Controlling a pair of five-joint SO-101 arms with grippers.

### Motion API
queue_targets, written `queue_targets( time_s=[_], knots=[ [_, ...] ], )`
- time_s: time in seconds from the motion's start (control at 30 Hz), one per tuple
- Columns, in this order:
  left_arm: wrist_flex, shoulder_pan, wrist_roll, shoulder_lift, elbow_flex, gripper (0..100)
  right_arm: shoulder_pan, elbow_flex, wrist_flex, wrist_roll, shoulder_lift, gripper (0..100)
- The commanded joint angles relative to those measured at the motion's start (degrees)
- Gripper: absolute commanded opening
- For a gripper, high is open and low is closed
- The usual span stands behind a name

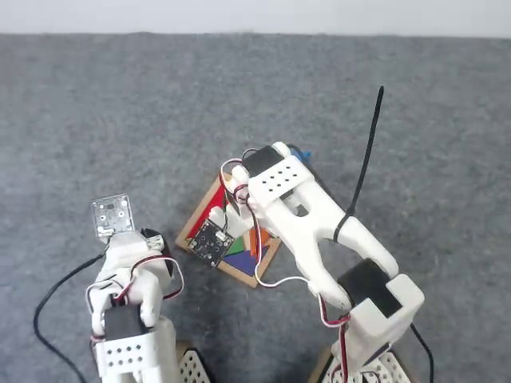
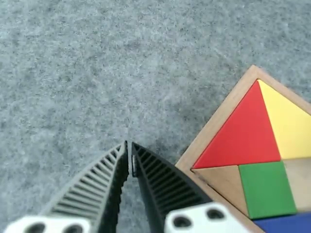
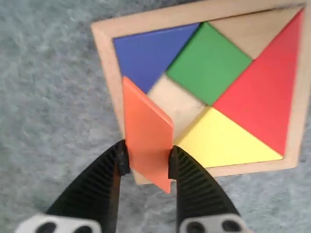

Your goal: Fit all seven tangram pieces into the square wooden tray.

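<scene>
Pinched between the fingers of the right gripper [image 3: 146, 156]: orange parallelogram [image 3: 146, 121], clamped across its two long edges. Tilted, hanging over the rim of the square wooden tray [image 3: 103, 53] beside the blue triangle [image 3: 146, 53].

Handling, as judged: light, stiff, smooth painted wood. Not fragile, but liable to pivot or slip if gripped off-centre. Best taken mid-length across the parallel edges, flat face kept level for seating.

Already seated in tray: green square [image 3: 209, 63], red triangle [image 3: 262, 92], yellow triangle [image 3: 218, 143], plain-wood triangle [image 3: 252, 29]. Pale patch between blue, green and yellow; cannot tell whether bare floor or unpainted piece.

Left gripper [image 2: 129, 148]: jaws pressed together, nothing between them, over the grey felt mat [image 2: 97, 63], just beside the tray edge along the red triangle.
</scene>
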Motion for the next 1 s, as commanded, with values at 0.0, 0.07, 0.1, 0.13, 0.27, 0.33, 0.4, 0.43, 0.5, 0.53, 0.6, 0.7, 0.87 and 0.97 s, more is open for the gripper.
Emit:
queue_targets(
  time_s=[0.0,0.07,0.1,0.13,0.27,0.33,0.4,0.43,0.5,0.53,0.6,0.7,0.87,0.97],
  knots=[
    [0.5,-0.3,0.0,-0.6,-0.5,1,1.9,-1.1,-2.3,3.3,0.5,0.8],
    [0.5,-0.3,0.0,-0.6,-0.5,1,2.6,-1.3,-2.9,3.3,1.8,0.8],
    [0.5,-0.3,0.0,-0.6,-0.5,1,2.9,-1.3,-3.6,3.3,2.3,0.8],
    [0.5,-0.3,0.0,-0.6,-0.5,1,3.3,-1.3,-4.2,3.3,2.9,0.8],
    [0.5,-0.3,0.0,-0.6,-0.5,1,4.1,-1.4,-4.6,3.3,4.3,0.8],
    [0.5,-0.2,0.0,-0.6,-0.5,1,4.2,-1.4,-4.4,3.1,4.3,0.8],
    [0.5,-0.2,0.0,-0.6,-0.5,1,4.7,-1.6,-4.3,3.0,4.1,0.8],
    [0.5,-0.2,0.0,-0.6,-0.5,1,4.9,-1.6,-3.7,3.0,3.8,0.8],
    [0.5,-0.2,0.0,-0.6,-0.5,1,4.9,-2.6,-1.0,3.1,3.3,0.8],
    [0.5,-0.2,0.0,-0.6,-0.5,1,4.9,-3.3,0.8,3.1,3.1,0.8],
    [0.5,-0.2,0.0,-0.6,-0.5,1,4.8,-4.6,3.6,3.3,3.3,0.8],
    [0.5,-0.2,0.0,-0.6,-0.5,1,5.0,-4.7,5.7,3.3,3.6,0.9],
    [0.5,-0.2,0.0,-0.6,-0.5,1,5.7,-4.7,7.3,2.8,5.7,0.9],
    [0.5,-0.2,0.0,-0.6,-0.5,1,5.9,-6.7,11.1,0.2,3.6,0.9]
  ],
)
